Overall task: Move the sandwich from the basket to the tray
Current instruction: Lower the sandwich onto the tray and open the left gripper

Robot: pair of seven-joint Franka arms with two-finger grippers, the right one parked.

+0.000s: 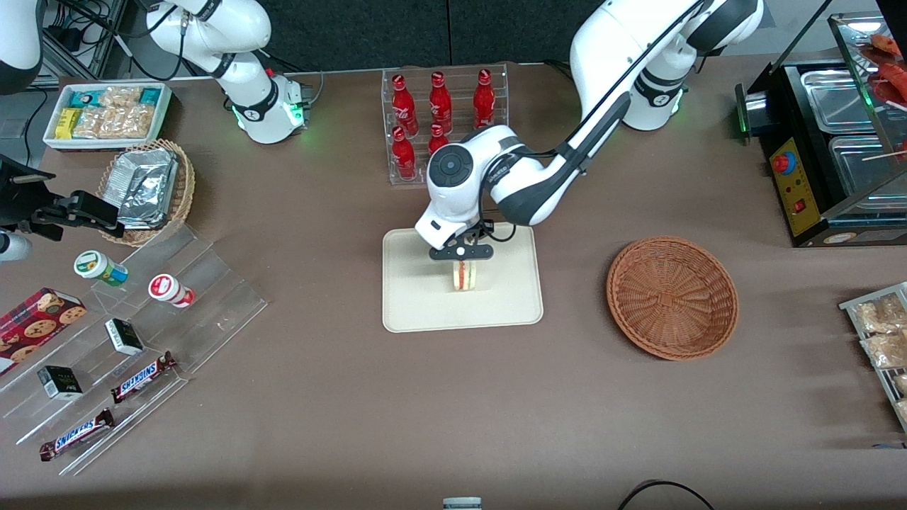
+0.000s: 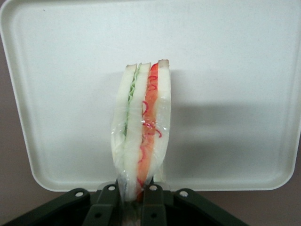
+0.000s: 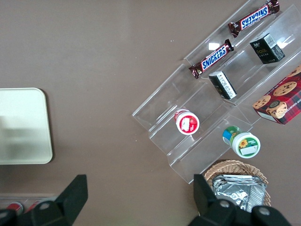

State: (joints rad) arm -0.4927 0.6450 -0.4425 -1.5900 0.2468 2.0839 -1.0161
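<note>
The sandwich, a wrapped wedge of white bread with red and green filling, stands on edge over the middle of the cream tray. My gripper is directly above it, shut on the sandwich near its top. In the left wrist view the two dark fingers pinch the sandwich with the tray beneath it. Whether the sandwich touches the tray surface cannot be told. The reddish-brown basket lies toward the working arm's end of the table with nothing in it.
A clear rack of red bottles stands farther from the front camera than the tray. Toward the parked arm's end are a tan basket of foil packets, a white snack box and a clear stepped display. A black food warmer stands at the working arm's end.
</note>
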